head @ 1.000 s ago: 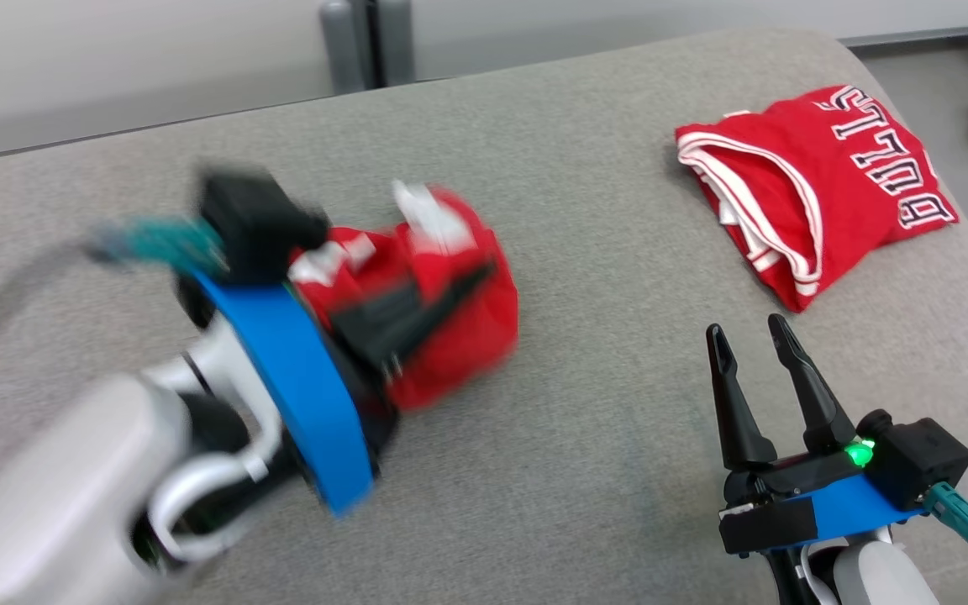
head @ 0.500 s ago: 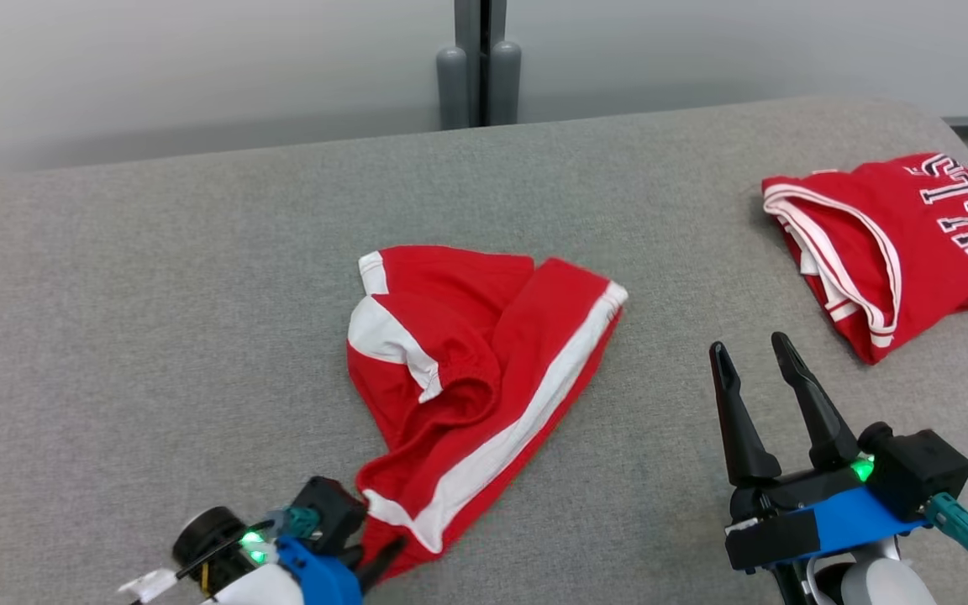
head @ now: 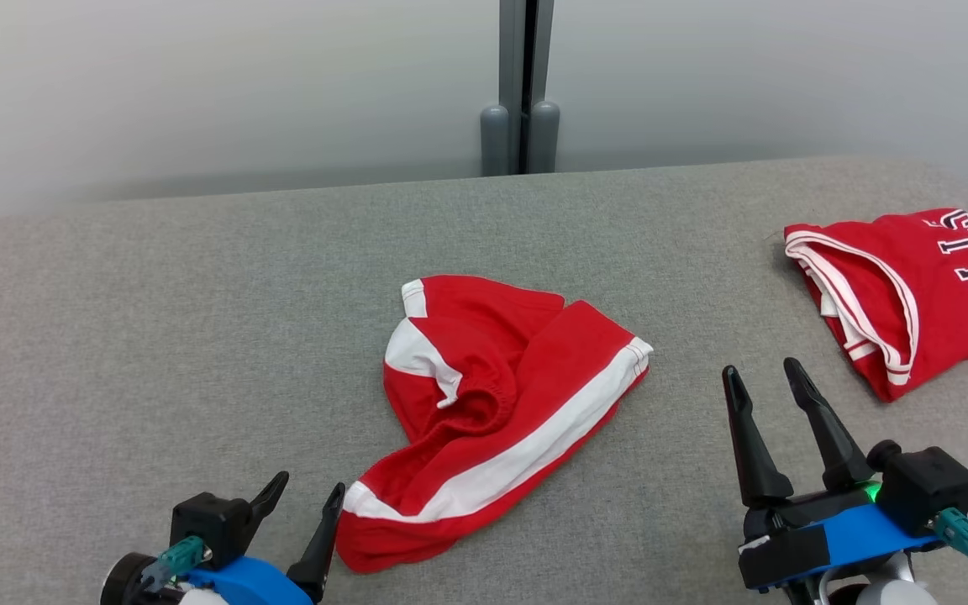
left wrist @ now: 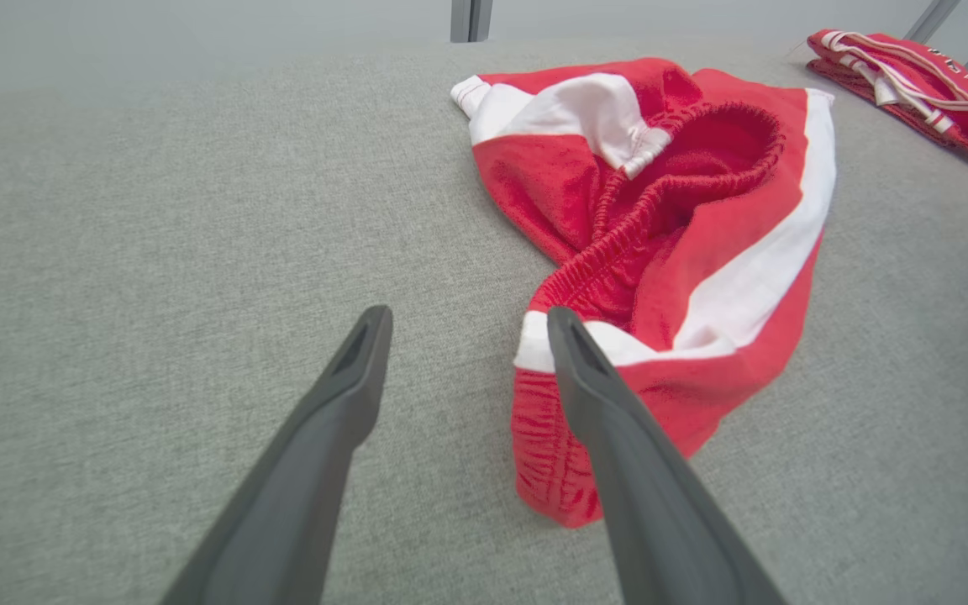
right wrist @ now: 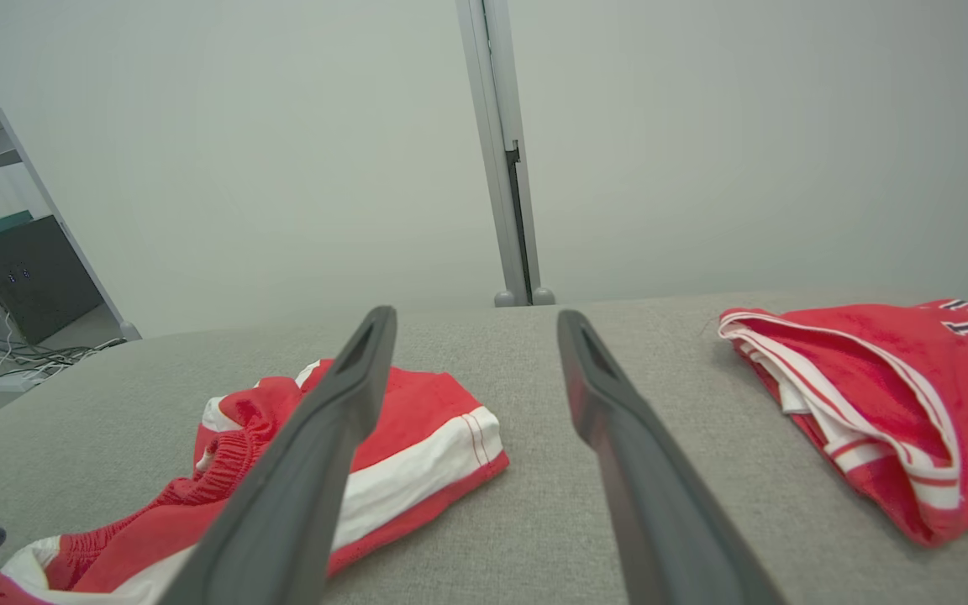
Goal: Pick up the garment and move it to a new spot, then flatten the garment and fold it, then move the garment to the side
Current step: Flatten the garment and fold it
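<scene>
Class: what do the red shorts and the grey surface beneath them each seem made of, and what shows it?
Red shorts: soft matte knit fabric, perhaps cotton or polyester; it slumps in folds and its elastic waistband gathers. Grey surface: matte woven upholstery cloth, likely; a fine flecked weave shows.

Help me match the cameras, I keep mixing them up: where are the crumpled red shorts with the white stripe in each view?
Head view: shorts at centre, slightly low, near end beside the left pincer.
Left wrist view: shorts right of centre, partly hidden by that arm's finger.
Right wrist view: shorts at lower left, partly hidden by that arm's finger.
Shared landmark: the folded red jersey, right of the shorts in all three.
</scene>
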Motion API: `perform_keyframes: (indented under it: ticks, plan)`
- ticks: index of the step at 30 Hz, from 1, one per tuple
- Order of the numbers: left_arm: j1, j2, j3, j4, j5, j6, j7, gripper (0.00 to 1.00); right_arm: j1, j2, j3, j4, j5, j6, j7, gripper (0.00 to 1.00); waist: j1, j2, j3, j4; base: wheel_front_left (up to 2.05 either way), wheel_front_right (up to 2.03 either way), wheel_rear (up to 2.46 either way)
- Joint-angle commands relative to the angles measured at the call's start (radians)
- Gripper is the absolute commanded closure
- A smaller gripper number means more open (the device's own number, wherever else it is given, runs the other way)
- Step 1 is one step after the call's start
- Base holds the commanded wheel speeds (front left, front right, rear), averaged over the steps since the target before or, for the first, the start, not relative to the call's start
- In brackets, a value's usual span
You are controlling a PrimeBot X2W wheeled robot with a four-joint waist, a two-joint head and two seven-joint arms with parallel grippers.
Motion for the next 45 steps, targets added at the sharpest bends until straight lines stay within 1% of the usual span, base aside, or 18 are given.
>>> perform_keyframes:
  ticks: [1, 6, 8, 10, 14, 16, 19, 23, 31, 37, 45]
  plan:
    - [0.019, -0.008, 0.010, -0.005, -0.006, 0.006, -0.020, 0.00, 0.010, -0.003, -0.008, -0.007, -0.003, 0.000, 0.002, 0.00, 0.0001, 0.0001, -0.005, 0.004, 0.00, 0.00, 0.00]
    - [0.053, -0.034, 0.060, -0.033, -0.020, 0.024, -0.099, 0.00, 0.032, -0.003, -0.038, -0.018, -0.015, 0.000, 0.020, 0.00, 0.0001, 0.0001, -0.032, 0.032, 0.00, 0.00, 0.00]
    - [0.056, -0.050, 0.094, -0.047, -0.016, 0.033, -0.119, 0.00, 0.042, -0.003, -0.047, -0.021, -0.018, 0.000, 0.025, 0.00, 0.0001, 0.0001, -0.040, 0.042, 0.00, 0.00, 0.00]
    - [0.066, -0.071, 0.135, -0.064, -0.006, 0.032, -0.130, 0.00, 0.044, -0.003, -0.060, -0.022, -0.018, 0.000, 0.028, 0.00, 0.0001, 0.0001, -0.045, 0.053, 0.00, 0.00, 0.00]
    - [0.089, -0.114, 0.245, -0.099, 0.075, 0.029, -0.135, 0.00, 0.056, -0.003, -0.079, -0.013, -0.015, 0.000, 0.030, 0.00, 0.0001, 0.0001, -0.056, 0.067, 0.00, 0.00, 0.00]
    - [0.118, -0.147, 0.301, -0.115, 0.121, 0.014, -0.134, 0.00, 0.060, -0.003, -0.088, -0.002, -0.013, 0.000, 0.028, 0.00, 0.0001, 0.0001, -0.062, 0.072, 0.00, 0.00, 0.00]
    - [0.149, -0.180, 0.371, -0.119, 0.194, -0.009, -0.134, 0.00, 0.065, -0.003, -0.103, 0.019, -0.014, 0.000, 0.032, 0.00, 0.0001, 0.0001, -0.075, 0.077, 0.00, 0.00, 0.00]
    - [0.192, -0.210, 0.422, -0.081, 0.262, -0.038, -0.135, 0.00, 0.074, -0.003, -0.123, 0.061, -0.018, 0.000, 0.039, 0.00, 0.0001, 0.0001, -0.096, 0.080, 0.00, 0.00, 0.00]
    - [0.264, -0.272, 0.529, -0.045, 0.352, -0.092, -0.135, 0.00, 0.078, -0.003, -0.148, 0.122, -0.020, 0.000, 0.057, 0.00, 0.0001, 0.0001, -0.113, 0.083, 0.00, 0.00, 0.00]
    - [0.292, -0.297, 0.543, 0.004, 0.411, -0.131, -0.135, 0.00, 0.075, -0.003, -0.138, 0.134, -0.014, 0.000, 0.072, 0.00, 0.0001, 0.0001, -0.116, 0.088, 0.00, 0.00, 0.00]
    - [0.270, -0.311, 0.552, 0.046, 0.432, -0.155, -0.135, 0.00, 0.075, -0.003, -0.134, 0.129, -0.014, 0.000, 0.079, 0.00, 0.0001, 0.0001, -0.114, 0.094, 0.00, 0.00, 0.00]
